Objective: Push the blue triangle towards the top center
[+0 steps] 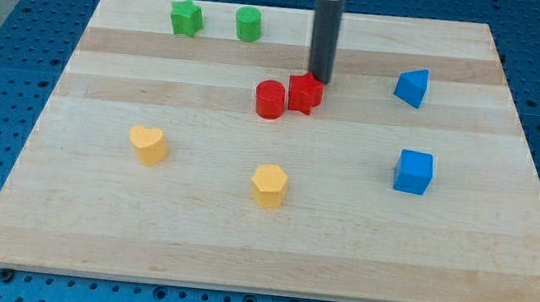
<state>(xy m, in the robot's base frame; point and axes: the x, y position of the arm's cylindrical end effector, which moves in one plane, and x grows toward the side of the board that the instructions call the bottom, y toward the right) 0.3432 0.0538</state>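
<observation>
The blue triangle [411,87] lies on the wooden board [273,222] at the view's upper right. My tip [318,80] stands near the top centre, touching or just behind the top edge of a red star-like block [305,93]. The blue triangle is about a hand's width to the right of my tip, apart from it. A red cylinder [270,99] sits against the left side of the red star-like block.
A blue cube [414,172] lies at the right, below the triangle. A green star-like block [185,17] and a green cylinder-like block [249,24] sit at the top left. A yellow heart [148,144] and a yellow hexagon-like block [269,185] lie lower down.
</observation>
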